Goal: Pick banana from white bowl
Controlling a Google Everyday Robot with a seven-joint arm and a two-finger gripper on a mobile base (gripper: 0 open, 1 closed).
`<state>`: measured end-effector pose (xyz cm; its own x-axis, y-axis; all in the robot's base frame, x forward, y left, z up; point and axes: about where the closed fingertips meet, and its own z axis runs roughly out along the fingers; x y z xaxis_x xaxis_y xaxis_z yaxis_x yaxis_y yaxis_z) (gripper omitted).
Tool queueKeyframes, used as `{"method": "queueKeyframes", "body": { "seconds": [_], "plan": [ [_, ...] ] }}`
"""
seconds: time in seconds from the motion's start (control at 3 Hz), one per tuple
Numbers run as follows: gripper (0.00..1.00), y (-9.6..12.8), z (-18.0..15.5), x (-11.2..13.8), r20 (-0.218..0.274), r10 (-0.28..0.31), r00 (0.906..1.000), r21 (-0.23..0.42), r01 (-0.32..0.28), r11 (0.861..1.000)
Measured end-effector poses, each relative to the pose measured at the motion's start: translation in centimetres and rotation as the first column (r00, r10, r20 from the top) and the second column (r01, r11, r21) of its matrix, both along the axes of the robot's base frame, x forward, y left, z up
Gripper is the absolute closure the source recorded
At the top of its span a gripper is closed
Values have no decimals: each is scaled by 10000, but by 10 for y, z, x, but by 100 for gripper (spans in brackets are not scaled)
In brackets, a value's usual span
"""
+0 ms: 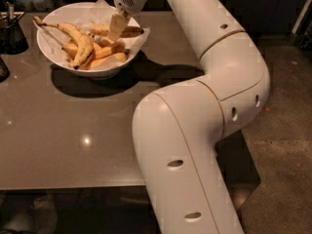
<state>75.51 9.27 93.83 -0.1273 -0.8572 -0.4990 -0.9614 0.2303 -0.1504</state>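
Seemingly a dining or break area: glossy grey table (pixel 73 145) on a speckled hard floor (pixel 285 130), white bowl (pixel 48 52) of fruit at its far corner, gripper (pixel 116 30) over the bowl.

The hand (pixel 115 29) hangs low over the white bowl (pixel 100 72) on the table (pixel 73 130), the banana (pixel 132 31) held in its fingers.

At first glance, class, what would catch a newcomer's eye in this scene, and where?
The bulky white robot arm fills the right foreground, bending back over the grey table. Its gripper reaches down into the white bowl at the far left, gripping the banana.
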Motion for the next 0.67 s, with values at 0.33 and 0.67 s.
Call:
{"method": "queueKeyframes", "body": {
  "seconds": [0.33,0.67],
  "plan": [
    [100,-7,45,-10,1194,119,9928,315,-158,9994],
    [100,-11,61,-25,2048,501,9775,894,-697,9935]
  ]
}}
